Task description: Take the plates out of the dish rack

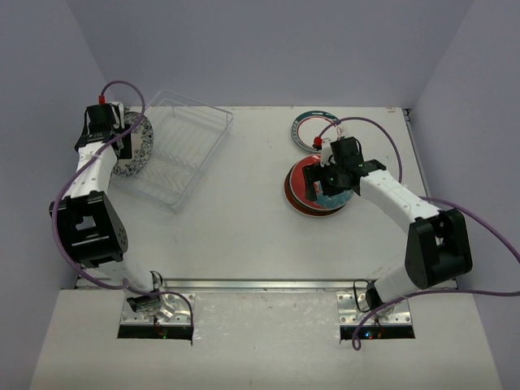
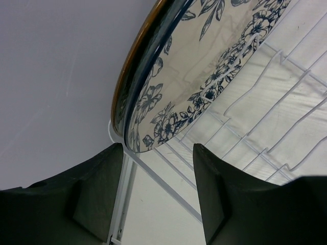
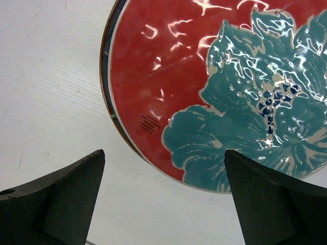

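A white plate with a dark floral pattern [image 1: 136, 148] [image 2: 194, 66] leans tilted at the left end of the clear dish rack [image 1: 185, 154] [image 2: 271, 107]. My left gripper [image 1: 114, 134] [image 2: 158, 145] is open just short of that plate's lower edge, with nothing between its fingers. A red plate with a teal flower [image 1: 310, 193] [image 3: 204, 87] tops a small stack on the table at the right. Over this stack's near edge my right gripper [image 1: 331, 175] [image 3: 164, 152] hovers, open wide and empty. Behind the stack lies a white plate with a teal-red ring [image 1: 311, 128].
The enclosure's left wall [image 2: 56, 76] stands close beside the left gripper and the leaning plate. The rack's slots [image 1: 175, 171] apart from that plate and a brown-rimmed one right behind it hold nothing. Both arm bases sit at the table's near edge.
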Action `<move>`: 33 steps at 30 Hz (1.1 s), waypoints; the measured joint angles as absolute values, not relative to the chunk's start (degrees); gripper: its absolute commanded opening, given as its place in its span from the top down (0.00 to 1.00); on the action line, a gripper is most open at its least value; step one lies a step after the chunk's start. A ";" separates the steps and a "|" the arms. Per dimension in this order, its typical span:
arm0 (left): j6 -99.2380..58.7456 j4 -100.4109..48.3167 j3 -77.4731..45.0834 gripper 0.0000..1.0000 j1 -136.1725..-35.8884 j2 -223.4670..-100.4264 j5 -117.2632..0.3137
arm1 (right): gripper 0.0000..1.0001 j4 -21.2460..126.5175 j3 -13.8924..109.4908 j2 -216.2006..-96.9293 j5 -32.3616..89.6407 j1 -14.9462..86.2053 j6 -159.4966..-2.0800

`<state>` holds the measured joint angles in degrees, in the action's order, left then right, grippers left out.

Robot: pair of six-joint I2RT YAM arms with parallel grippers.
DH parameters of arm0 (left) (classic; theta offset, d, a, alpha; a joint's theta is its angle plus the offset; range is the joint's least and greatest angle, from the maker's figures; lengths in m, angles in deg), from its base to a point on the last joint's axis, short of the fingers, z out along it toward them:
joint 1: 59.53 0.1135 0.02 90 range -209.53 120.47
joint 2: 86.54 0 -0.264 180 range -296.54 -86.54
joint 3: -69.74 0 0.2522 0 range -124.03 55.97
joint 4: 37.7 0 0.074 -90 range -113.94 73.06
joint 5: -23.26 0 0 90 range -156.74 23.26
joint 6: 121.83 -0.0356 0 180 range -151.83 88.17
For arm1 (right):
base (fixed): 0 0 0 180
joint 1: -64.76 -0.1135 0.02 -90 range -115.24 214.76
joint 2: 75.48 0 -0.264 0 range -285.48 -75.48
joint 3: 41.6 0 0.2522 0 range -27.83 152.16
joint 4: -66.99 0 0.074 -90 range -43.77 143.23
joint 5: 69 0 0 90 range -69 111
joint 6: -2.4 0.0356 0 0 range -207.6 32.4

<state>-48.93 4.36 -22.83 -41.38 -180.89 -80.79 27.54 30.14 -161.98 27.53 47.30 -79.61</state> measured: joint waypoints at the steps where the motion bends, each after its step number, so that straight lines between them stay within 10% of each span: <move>1: -48.93 4.38 -22.87 0.45 -41.38 -181.03 -80.54 | 0.01 27.54 30.14 -162.09 27.55 47.30 -79.61; 33: -58.90 -2.29 -24.95 0.48 -40.99 -183.79 -74.20 | 0.01 27.54 30.16 -163.49 28.04 47.30 -79.59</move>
<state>-58.90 -2.29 -24.95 -40.99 -183.79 -74.20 27.54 30.16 -163.49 28.04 47.30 -79.59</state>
